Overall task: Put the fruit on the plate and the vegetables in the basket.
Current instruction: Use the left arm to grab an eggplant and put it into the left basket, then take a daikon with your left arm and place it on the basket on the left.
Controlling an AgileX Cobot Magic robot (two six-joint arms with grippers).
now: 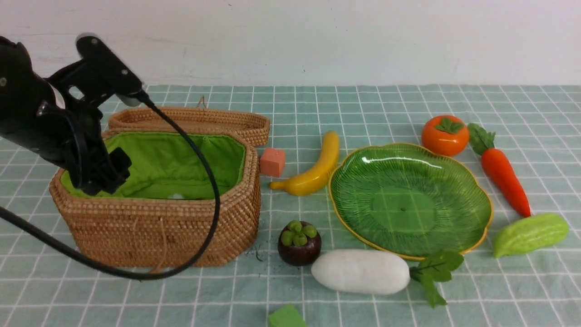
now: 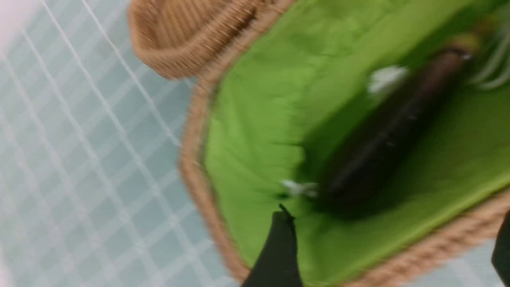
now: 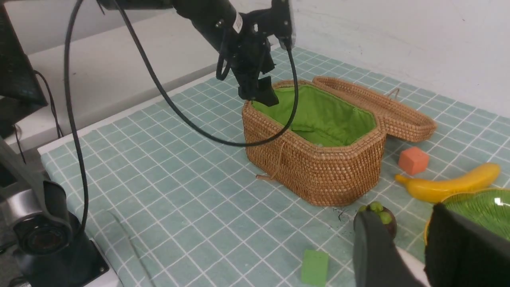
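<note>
Left gripper (image 2: 390, 251) hangs over the basket (image 1: 168, 231), fingers apart, and there's the eggplant (image 2: 394, 131) inside on green lining (image 2: 255, 119)! Right gripper (image 3: 402, 247) parted too; glossy plate (image 1: 404, 204) bare.

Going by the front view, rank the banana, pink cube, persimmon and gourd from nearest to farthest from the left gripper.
1. Pink cube, just right of the basket
2. Banana, between cube and plate
3. Persimmon, behind the plate
4. Gourd, far right
</note>
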